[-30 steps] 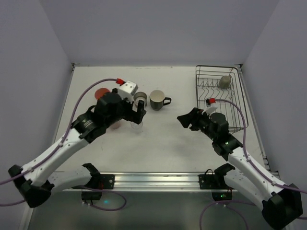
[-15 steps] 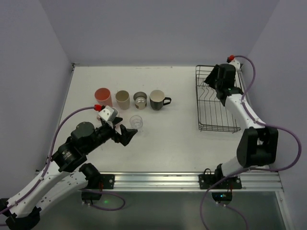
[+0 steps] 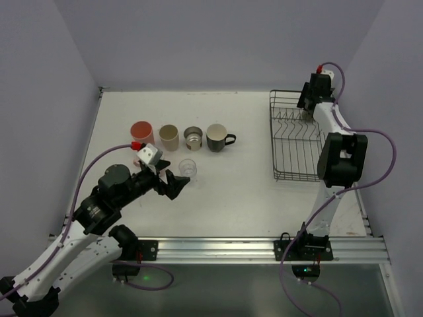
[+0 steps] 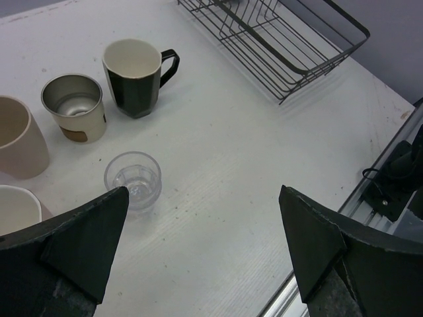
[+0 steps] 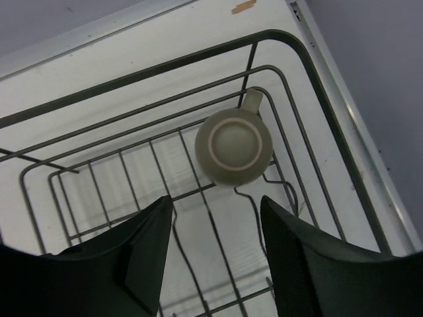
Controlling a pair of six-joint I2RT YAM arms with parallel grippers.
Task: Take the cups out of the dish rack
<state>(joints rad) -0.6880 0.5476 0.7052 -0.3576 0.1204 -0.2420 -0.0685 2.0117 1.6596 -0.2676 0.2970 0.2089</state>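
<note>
Swinging across, the right gripper now hangs spread open over the grey-olive cup, upside down in the one o'clock corner of the dish rack, seemingly the last to unload. The left gripper, also open, is near the clear glass.

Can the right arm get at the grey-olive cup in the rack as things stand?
Probably yes. The right claw hangs open above the grey-olive cup, and nothing covers the cup. The corner wires of the dish rack crowd it on two sides, though.
</note>
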